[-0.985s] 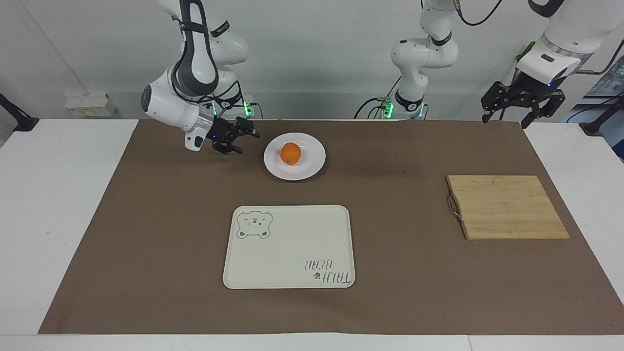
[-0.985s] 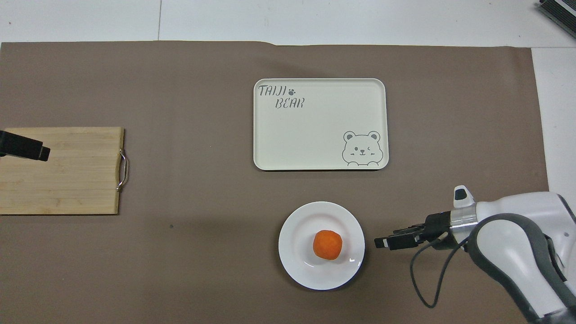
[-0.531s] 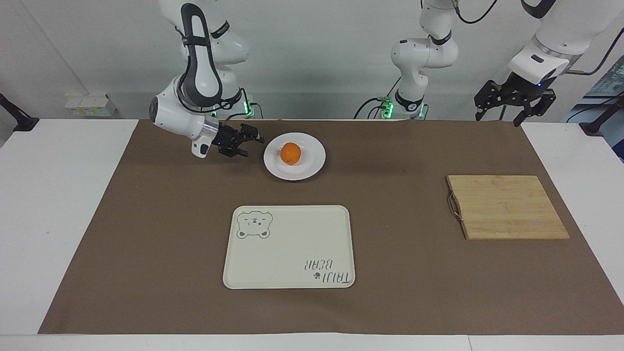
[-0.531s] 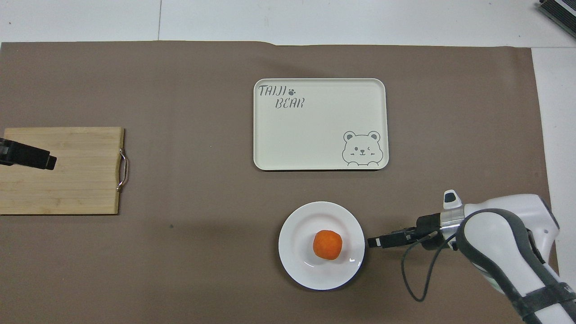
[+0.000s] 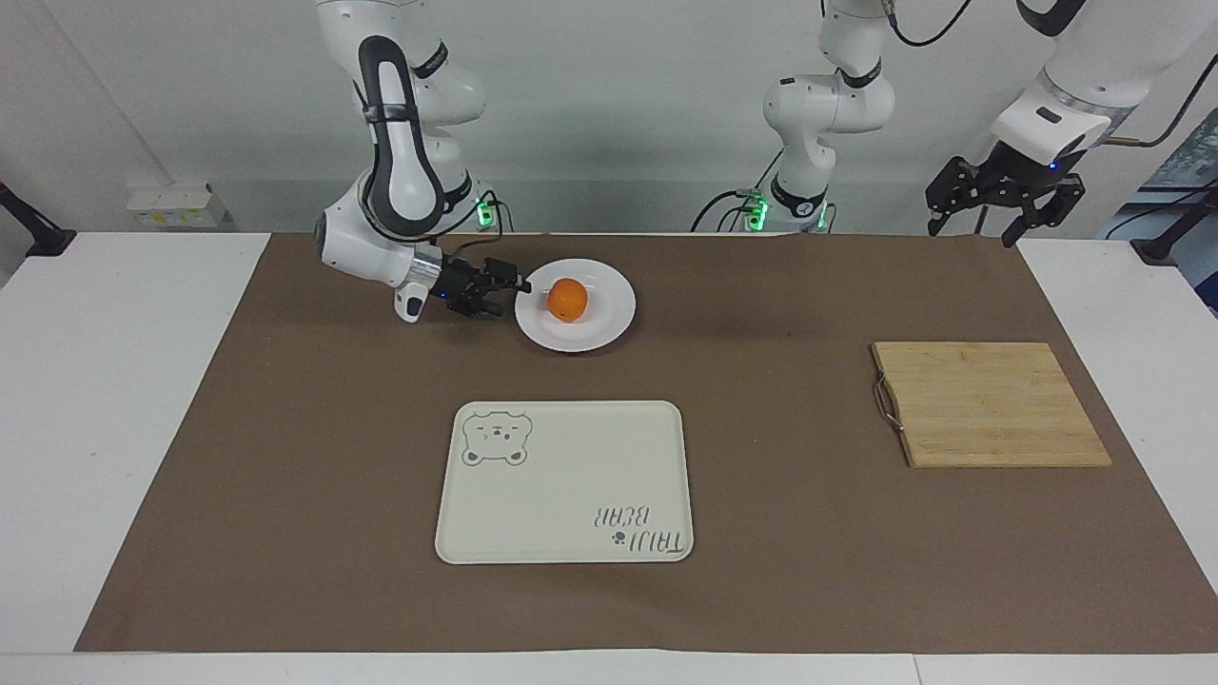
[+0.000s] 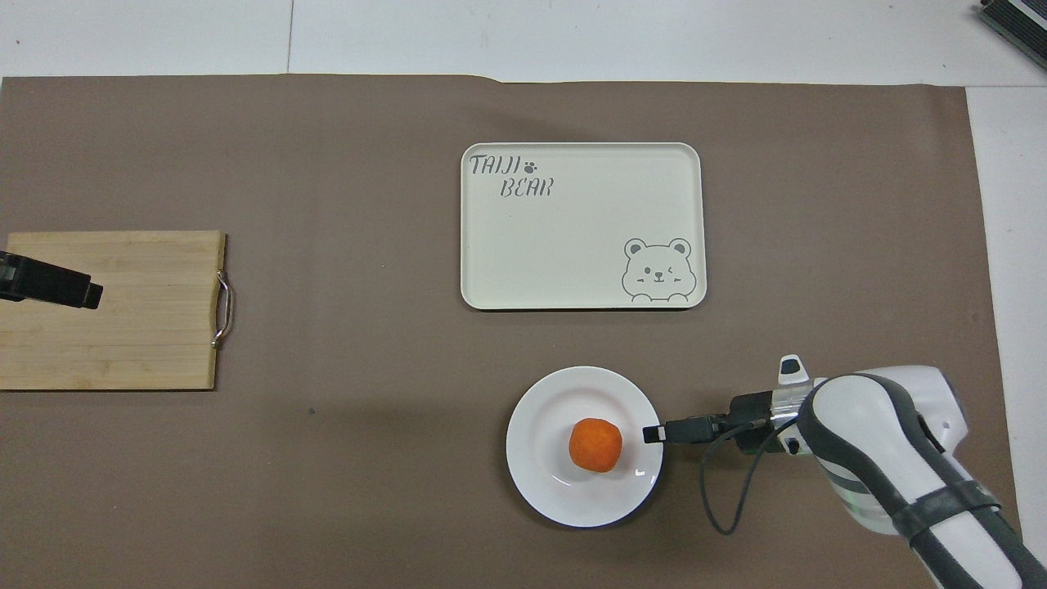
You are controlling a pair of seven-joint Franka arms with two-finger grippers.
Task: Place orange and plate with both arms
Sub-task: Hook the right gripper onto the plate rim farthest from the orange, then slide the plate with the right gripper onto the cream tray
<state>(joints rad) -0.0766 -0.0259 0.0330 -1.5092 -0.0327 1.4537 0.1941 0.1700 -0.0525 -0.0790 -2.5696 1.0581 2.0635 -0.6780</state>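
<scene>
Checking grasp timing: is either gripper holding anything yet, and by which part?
Nothing is held. The right gripper is open at the rim of the round white plate; the left gripper waits open, raised.

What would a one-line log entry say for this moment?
right hand: open, at plate rim | left hand: open, waiting raised | orange: on plate

Plate: glossy white, ceramic-looking, highlights on rim. Orange: matt, finely dimpled skin. Tray: smooth cream plastic, satin, grey printed bear and lettering. Cutting board: bare matt wood in glued strips, visible grain; shiny metal wire handle on one edge. Mat: matt brown, paper-like, over smooth white table. Arms: glossy white plastic shells, grey bands; grippers matt black.
</scene>
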